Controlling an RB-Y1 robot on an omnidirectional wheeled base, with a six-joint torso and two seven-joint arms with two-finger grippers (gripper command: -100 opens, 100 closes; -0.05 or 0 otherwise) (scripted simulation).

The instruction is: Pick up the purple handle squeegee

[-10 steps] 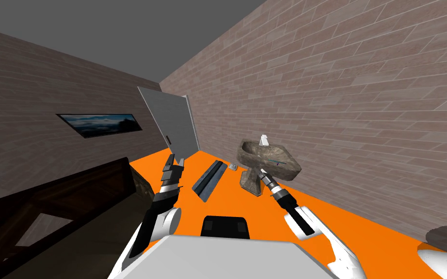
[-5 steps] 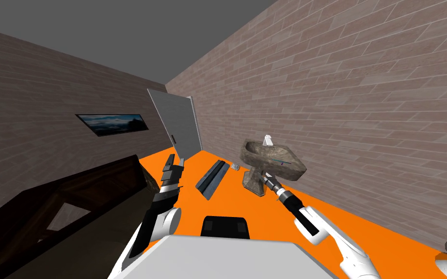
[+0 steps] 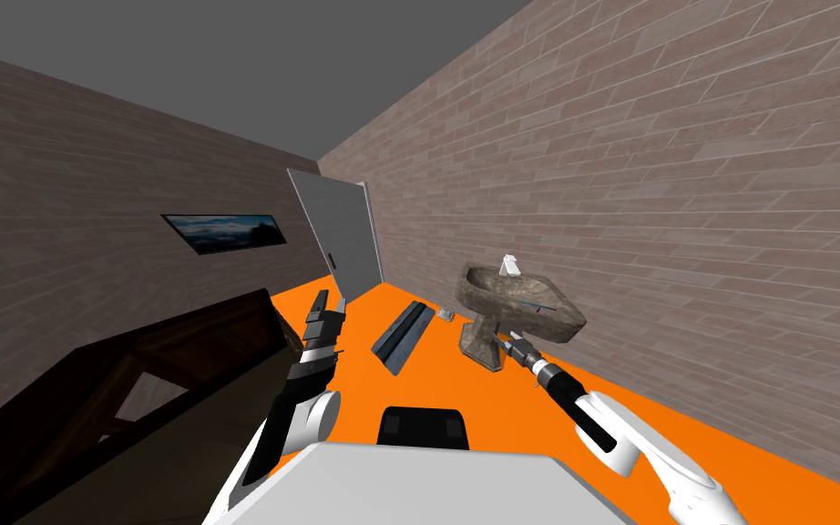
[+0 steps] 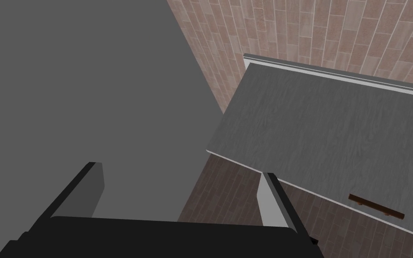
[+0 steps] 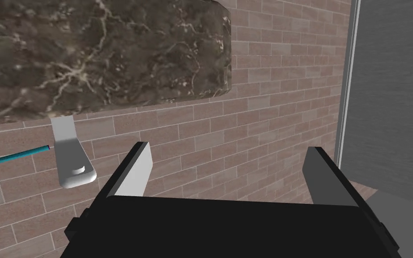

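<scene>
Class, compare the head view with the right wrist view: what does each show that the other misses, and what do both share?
Head view alone: the orange floor, the left claw, a framed landscape picture, dark wooden furniture and a long dark grey block on the floor. Right wrist view alone: the wide gap between the right claw's light grey fingers. Both: the brown marbled sink, its white tap, a thin teal rod, probably the squeegee's, the brick wall and the grey door.
</scene>
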